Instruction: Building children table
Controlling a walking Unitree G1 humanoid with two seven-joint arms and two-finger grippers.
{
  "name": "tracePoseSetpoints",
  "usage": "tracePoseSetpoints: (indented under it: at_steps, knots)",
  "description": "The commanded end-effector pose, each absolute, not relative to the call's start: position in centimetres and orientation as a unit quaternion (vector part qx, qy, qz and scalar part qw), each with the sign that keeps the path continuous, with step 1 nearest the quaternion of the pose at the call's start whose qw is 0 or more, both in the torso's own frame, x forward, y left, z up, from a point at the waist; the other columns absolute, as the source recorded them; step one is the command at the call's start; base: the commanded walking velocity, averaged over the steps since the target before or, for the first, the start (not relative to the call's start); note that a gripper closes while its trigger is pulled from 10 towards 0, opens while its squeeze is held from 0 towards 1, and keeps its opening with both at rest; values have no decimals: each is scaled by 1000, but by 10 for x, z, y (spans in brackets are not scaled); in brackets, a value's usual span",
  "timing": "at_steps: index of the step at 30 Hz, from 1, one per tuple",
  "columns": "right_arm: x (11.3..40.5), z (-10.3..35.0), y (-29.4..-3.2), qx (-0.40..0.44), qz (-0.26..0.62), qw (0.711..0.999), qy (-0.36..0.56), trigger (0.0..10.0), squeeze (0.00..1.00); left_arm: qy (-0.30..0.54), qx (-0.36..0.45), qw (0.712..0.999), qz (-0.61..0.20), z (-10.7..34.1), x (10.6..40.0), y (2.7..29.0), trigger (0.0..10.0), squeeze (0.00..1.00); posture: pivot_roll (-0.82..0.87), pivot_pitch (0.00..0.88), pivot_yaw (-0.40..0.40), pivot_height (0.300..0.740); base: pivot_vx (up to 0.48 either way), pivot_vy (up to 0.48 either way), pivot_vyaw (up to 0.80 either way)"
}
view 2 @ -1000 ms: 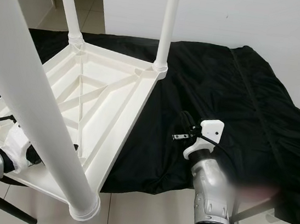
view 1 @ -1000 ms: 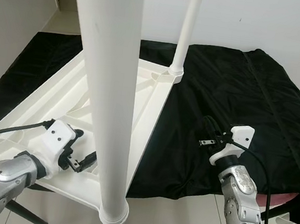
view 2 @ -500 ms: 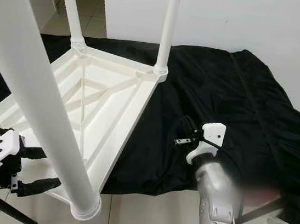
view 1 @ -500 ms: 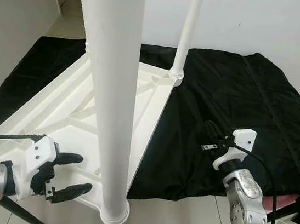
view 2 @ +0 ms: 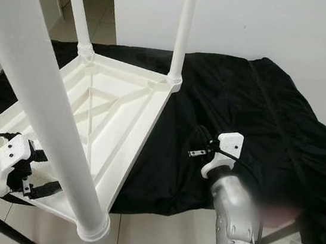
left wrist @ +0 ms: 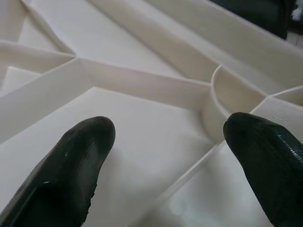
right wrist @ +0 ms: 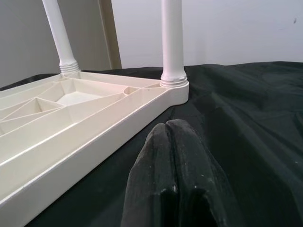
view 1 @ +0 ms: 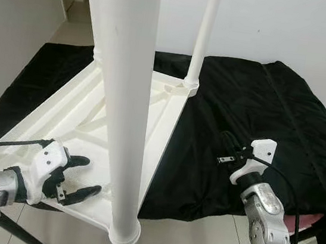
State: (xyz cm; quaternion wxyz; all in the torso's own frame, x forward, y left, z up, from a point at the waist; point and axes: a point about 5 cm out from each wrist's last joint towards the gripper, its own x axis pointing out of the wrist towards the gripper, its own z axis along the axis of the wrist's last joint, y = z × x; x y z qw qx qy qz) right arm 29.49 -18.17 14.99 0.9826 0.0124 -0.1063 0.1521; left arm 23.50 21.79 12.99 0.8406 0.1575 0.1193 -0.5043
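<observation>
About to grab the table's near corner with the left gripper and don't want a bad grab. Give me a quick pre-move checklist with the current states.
1. Left gripper open: ok, fingers spread apart.
2. Left gripper lined up on the tabletop edge: not yet, it hovers at the near corner over the ribbed underside.
3. Nothing held in the left gripper: ok.
4. Right gripper out of the way: ok, shut and over the black cloth, apart from the table.
5. Legs seated: far leg stands upright in its socket, ok; near leg cannot tell at its joint.
6. Table steady on the cloth: cannot tell.
</observation>
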Motion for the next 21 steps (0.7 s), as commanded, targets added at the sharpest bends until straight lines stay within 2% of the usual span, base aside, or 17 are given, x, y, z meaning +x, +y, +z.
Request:
tracePoseSetpoints:
  at_steps: [1,6,10,16,21]
  knots:
    - [295,152,-183,12,149,983,-106,10000,0,131,184,824,-519,124,233,221,10000,0,42,36,39,740,0,0,0]
    - [295,152,-191,5,139,985,-104,10000,0,144,186,804,-546,125,229,231,10000,0,33,54,52,740,0,0,0]
    - [295,152,-191,4,137,985,-103,10000,0,150,194,799,-549,125,229,234,10000,0,33,55,51,740,0,0,0]
    - [296,154,-192,-2,138,985,-106,10000,0,168,238,776,-559,123,229,242,10000,0,32,58,49,740,0,0,0]
    - [297,155,-192,-4,139,984,-107,10000,0,169,244,774,-558,122,230,243,10000,0,33,58,49,740,0,0,0]
